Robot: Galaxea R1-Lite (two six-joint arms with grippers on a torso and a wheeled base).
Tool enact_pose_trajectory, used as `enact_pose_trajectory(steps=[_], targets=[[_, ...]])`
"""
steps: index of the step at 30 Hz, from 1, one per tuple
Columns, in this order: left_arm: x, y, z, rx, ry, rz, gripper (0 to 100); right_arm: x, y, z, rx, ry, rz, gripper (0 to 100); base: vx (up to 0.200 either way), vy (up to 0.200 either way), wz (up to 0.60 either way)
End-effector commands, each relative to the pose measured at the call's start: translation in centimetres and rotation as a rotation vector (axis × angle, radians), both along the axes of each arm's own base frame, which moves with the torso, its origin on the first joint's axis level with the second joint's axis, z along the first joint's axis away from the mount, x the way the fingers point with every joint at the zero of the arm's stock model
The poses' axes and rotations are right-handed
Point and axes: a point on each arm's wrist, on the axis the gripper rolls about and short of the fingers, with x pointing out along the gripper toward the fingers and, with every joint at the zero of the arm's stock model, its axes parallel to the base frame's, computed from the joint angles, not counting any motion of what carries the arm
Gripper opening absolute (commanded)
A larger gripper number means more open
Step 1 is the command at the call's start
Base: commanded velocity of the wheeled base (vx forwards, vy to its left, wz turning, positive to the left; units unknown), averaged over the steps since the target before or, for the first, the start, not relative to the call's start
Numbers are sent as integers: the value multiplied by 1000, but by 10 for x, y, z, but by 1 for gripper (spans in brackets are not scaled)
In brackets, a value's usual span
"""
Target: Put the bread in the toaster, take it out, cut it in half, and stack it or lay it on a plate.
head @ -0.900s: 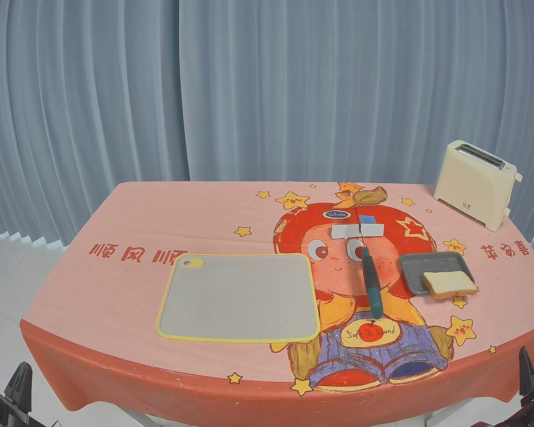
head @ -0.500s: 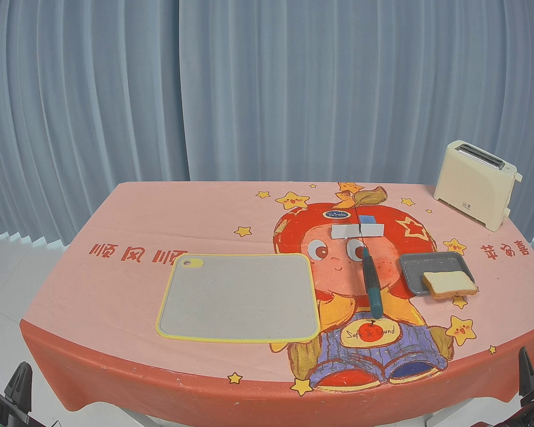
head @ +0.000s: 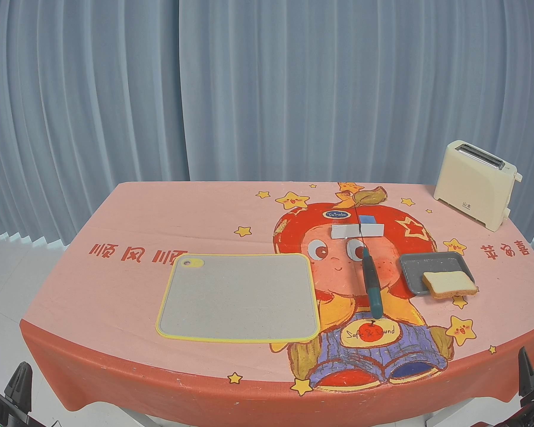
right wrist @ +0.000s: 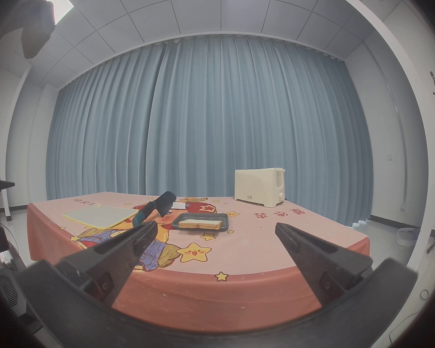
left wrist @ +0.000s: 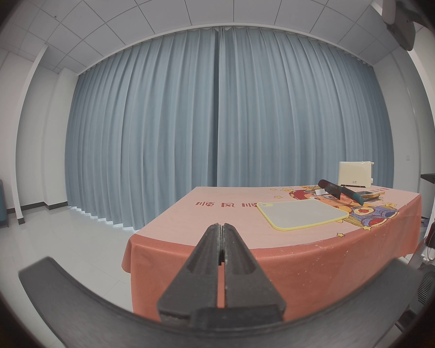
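Blue-grey curtains (head: 279,72) hang behind a pink tabletop (head: 160,220) printed with a cartoon figure. We see the bread (head: 450,283) lying at the near right corner of a dark plate (head: 424,262) on the right side, with the cream toaster (head: 477,185) well apart at the far right corner. A knife (head: 371,280) with a teal handle lies between the plate and a grey, yellow-edged cutting board (head: 240,298) left of centre. Our left end effector (left wrist: 222,228) sits off the near left edge, its fingers pressed together and holding nothing. The right end effector (right wrist: 216,228) sits off the near right edge, spread wide and empty.
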Motion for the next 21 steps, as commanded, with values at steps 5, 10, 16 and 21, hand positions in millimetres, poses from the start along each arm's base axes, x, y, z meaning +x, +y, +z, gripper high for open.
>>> enact_pose_trajectory(steps=[5, 10, 16, 21], targets=[[1, 0, -5, 0, 19, 1, 0, 0, 0, -5, 0, -1, 0, 100, 0, 0, 0], [1, 0, -5, 0, 19, 1, 0, 0, 0, -5, 0, -1, 0, 100, 0, 0, 0], [1, 0, -5, 0, 19, 1, 0, 0, 0, -5, 0, -1, 0, 100, 0, 0, 0], [1, 0, -5, 0, 19, 1, 0, 0, 0, -5, 0, -1, 0, 100, 0, 0, 0]])
